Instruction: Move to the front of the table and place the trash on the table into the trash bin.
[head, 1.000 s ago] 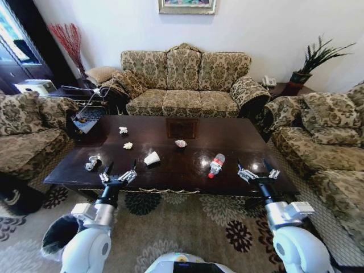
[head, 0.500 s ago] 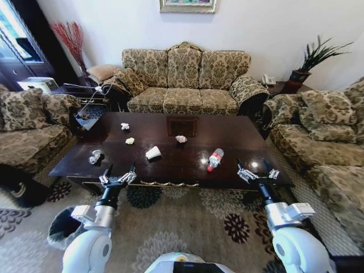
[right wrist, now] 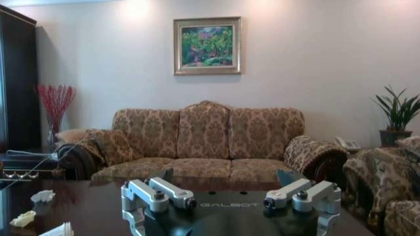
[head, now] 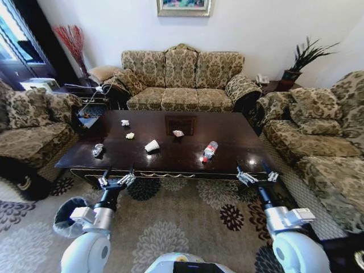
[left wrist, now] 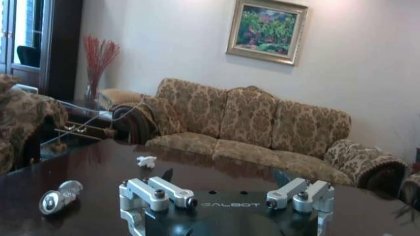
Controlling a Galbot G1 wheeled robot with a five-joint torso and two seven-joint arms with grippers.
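Note:
The dark glossy table (head: 239,142) stands ahead of me, with several pieces of trash on its top. These are two paper wads (head: 124,122) (head: 130,135), a white paper cup (head: 152,146), a wrapper (head: 178,133), a clear bottle (head: 209,151) with a red label, and a crinkled silvery piece (head: 97,150). The trash bin (head: 67,213) with its whitish bag sits on the carpet at my lower left. My left gripper (head: 118,178) and right gripper (head: 257,174) hang open and empty just before the table's front edge. The left wrist view looks over its gripper (left wrist: 226,196) at the silvery piece (left wrist: 59,195).
A three-seat patterned sofa (head: 182,85) stands behind the table, with armchairs at left (head: 28,125) and right (head: 318,125). A glass side table (head: 85,108) is at the back left and a potted plant (head: 301,60) at the back right. Patterned carpet (head: 187,227) lies between me and the table.
The whole head picture has shifted, so the camera moved. The table now sits farther off, more carpet and more of the bin show, and both arms hold the same pose.

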